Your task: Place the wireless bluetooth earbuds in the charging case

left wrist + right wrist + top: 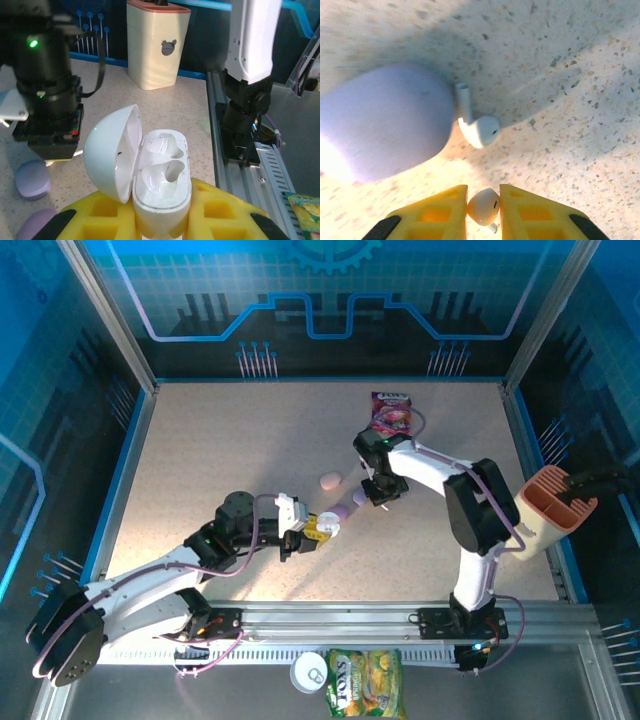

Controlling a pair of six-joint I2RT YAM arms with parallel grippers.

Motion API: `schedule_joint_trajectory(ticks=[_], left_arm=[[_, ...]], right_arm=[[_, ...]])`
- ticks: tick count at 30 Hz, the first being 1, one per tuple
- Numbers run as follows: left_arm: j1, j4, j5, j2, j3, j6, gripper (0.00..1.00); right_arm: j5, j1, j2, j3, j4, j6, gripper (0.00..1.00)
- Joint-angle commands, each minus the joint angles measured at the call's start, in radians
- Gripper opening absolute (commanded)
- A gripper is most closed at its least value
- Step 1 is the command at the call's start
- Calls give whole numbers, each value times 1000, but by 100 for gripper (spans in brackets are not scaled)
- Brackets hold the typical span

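My right gripper (483, 202) pinches one white bud (481, 207) thinly, near the case (161, 167) my left gripper (162, 212) holds open; glossy plastic could slip or twist, missing its socket.

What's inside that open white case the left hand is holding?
Two moulded sockets, both empty; nothing sits in the white case. Its bottom end is hidden by the yellow fingers of the left hand.

open tabletop (220, 440) at far left; purple block (385, 125) just beside the loose earbud (477, 127)
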Motion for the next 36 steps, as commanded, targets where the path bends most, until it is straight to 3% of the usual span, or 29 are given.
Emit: schedule_joint_trajectory(ticks=[1, 9, 18, 25, 36], left_arm=[[9, 98, -51, 14, -19, -20, 13], [7, 202, -129, 92, -9, -44, 13], [8, 324, -122, 198, 39, -109, 13], [8, 339, -103, 237, 73, -137, 13], [8, 283, -89, 226, 107, -151, 14]], right_arm=[[-105, -13, -141, -48, 68, 29, 20], [-331, -36, -466, -177, 234, 72, 20], [-566, -39, -694, -194, 329, 108, 20], [-703, -15, -745, -198, 413, 146, 19], [-743, 71, -728, -210, 490, 122, 20]])
